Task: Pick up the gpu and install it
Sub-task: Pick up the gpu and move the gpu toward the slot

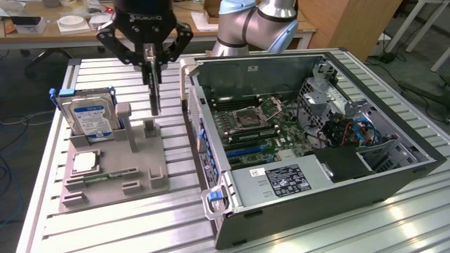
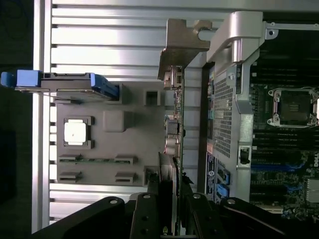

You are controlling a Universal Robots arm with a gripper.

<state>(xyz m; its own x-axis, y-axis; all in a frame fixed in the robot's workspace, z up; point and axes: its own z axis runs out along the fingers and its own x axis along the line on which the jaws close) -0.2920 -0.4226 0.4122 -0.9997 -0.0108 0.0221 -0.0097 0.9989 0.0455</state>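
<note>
The gpu (image 1: 153,95) hangs upright and edge-on from my gripper (image 1: 149,62), whose black fingers are shut on its top edge. It is lifted above the grey holder tray (image 1: 105,179), just off the open computer case's (image 1: 393,174) side that faces the exterior view's left. In the wrist view the gpu (image 2: 178,129) appears as a thin green edge with its silver end bracket (image 2: 182,42) at the far end, and my gripper (image 2: 173,201) clamps it between tray and case wall. The motherboard (image 1: 260,126) lies exposed inside the case.
On the tray stand a blue-labelled hard drive (image 1: 88,118), a square processor chip (image 1: 84,162) and a narrow memory stick (image 1: 109,175). A power supply (image 1: 281,179) fills the case's near corner. Everything rests on a slatted aluminium table (image 1: 140,226); desks stand behind.
</note>
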